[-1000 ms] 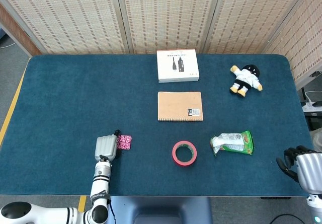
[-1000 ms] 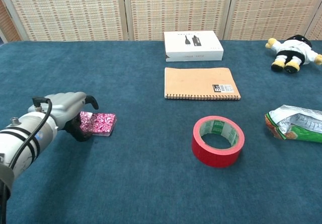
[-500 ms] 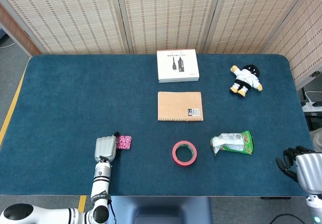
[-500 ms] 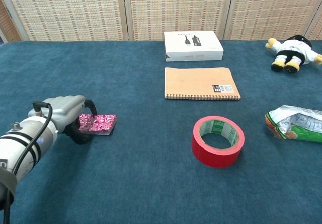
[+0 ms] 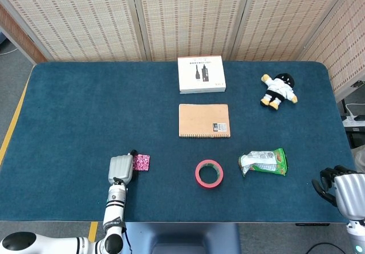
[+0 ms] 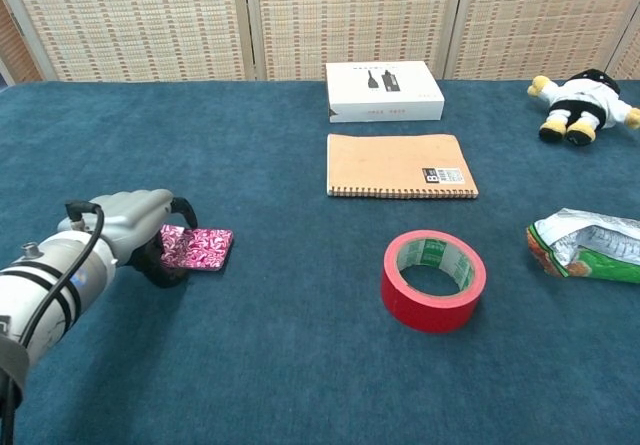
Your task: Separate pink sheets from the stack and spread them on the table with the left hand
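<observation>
Stack (image 6: 197,247) of pink patterned sheets is tilted, near the front left of the blue desk (image 5: 68,111), at the left hand (image 5: 120,167). Left hand rests low on the desk at the stack's left edge; its dark fingers (image 6: 158,261) are curled in against that edge and appear to touch it, but whether they grip a sheet cannot be told from either view. No sheet lies apart from the stack.

Right hand (image 5: 341,189) sits at the front right corner, off the desk edge, dark fingers curled inward with nothing in them.

Other items on the desk: red tape roll (image 6: 433,279) near the front centre, well apart from the stack; brown notebook (image 6: 401,165) behind it; white box (image 6: 384,91) at the far edge; green snack bag (image 6: 590,246) to the right of the tape; plush doll (image 6: 583,94) at the far right
</observation>
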Motion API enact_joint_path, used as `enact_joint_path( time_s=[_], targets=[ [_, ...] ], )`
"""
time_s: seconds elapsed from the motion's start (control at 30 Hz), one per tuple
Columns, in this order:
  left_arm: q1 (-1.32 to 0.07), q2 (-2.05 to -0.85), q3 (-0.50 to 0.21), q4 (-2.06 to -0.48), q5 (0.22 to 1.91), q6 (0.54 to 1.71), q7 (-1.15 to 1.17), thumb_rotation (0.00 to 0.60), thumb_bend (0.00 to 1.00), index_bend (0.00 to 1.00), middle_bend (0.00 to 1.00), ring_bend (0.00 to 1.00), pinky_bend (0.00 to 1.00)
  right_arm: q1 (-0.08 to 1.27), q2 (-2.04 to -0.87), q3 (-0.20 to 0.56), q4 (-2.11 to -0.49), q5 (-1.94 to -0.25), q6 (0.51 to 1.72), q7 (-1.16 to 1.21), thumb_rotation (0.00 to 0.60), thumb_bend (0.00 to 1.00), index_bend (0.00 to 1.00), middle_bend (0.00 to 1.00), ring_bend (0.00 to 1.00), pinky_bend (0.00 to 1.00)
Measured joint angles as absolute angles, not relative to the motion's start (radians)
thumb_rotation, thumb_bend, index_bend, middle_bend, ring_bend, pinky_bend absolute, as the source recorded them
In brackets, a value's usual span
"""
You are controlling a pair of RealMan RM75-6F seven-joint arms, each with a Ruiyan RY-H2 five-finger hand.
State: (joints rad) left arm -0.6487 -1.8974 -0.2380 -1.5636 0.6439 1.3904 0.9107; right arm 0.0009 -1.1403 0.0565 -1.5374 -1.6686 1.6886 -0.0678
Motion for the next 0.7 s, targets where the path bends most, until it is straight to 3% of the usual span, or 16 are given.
enact_joint_path(
  time_s=[0.7],
  targets=[
    [-0.669, -1.879, -0.253, -1.588, 0.633, 1.368, 0.926, 0.600, 0.34, 0.23, 1.00, 1.00, 1.00, 0.005, -1.141, 0.054, -1.539, -1.672, 1.681, -0.070, 0.600, 0.17, 0.85, 0.79, 0.66, 0.84]
  ],
)
